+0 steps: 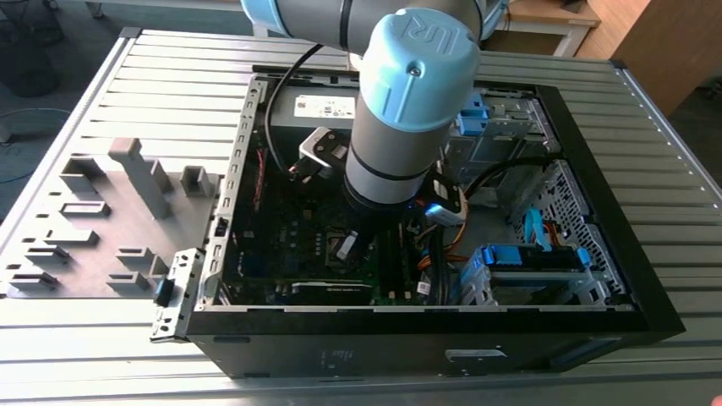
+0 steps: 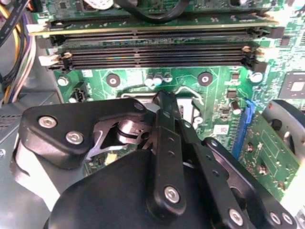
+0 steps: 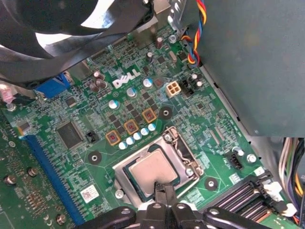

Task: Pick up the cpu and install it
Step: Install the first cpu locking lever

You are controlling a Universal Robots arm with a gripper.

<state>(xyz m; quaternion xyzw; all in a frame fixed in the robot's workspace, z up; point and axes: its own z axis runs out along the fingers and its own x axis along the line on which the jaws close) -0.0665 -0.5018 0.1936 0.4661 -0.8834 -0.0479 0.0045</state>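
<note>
Hovering over the cpu [image 3: 153,169] seated in its socket [image 3: 188,155], the gripper [image 3: 164,191] has its jaws pinched together and empty, so seating looks done.

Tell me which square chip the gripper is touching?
The cpu, the silver-grey square sitting in the metal socket frame. The gripper tip rests on it; the dark square chip sits far off, untouched.

Black gripper [image 2: 164,102] linkage hangs over the green motherboard [image 2: 214,95], near two long memory slots [image 2: 152,50].
</note>
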